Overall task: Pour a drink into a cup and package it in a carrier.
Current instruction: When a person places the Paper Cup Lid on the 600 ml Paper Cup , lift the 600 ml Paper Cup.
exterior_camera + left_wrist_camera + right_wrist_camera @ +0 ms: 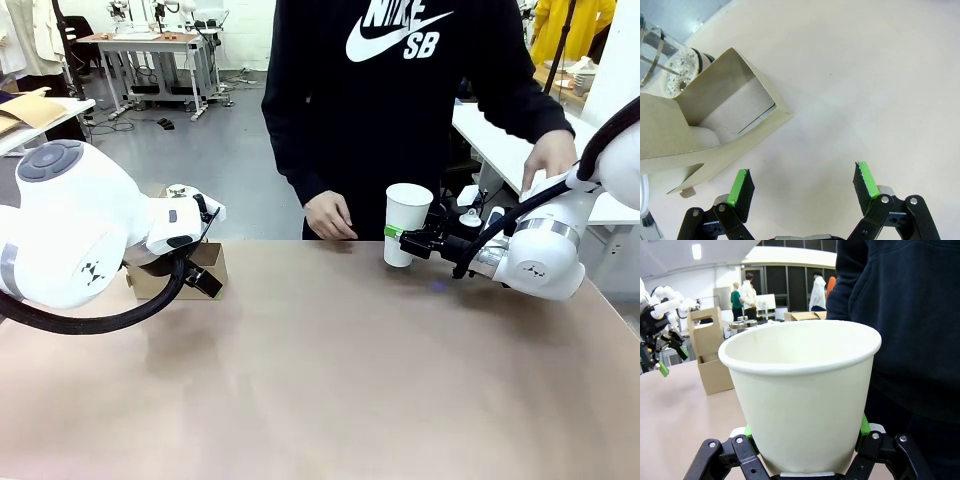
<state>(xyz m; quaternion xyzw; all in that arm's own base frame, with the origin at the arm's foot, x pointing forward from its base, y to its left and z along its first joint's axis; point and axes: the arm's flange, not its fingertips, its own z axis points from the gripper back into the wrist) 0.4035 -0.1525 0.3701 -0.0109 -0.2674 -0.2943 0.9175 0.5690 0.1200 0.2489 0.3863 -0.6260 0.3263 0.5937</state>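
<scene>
At the left, the left gripper (803, 181) hung over the table (320, 380) with its jaws released and nothing between them, just beside the near corner of the brown cardboard carrier (725, 110). A glass jug (670, 65) stood right behind the carrier, on its far side. Near the middle of the far edge, the person's hand (328, 215) rested on the table. To its right, the white cup (409, 205) stood upright and empty, the right gripper (400, 235) grasping its lower half from the right side
</scene>
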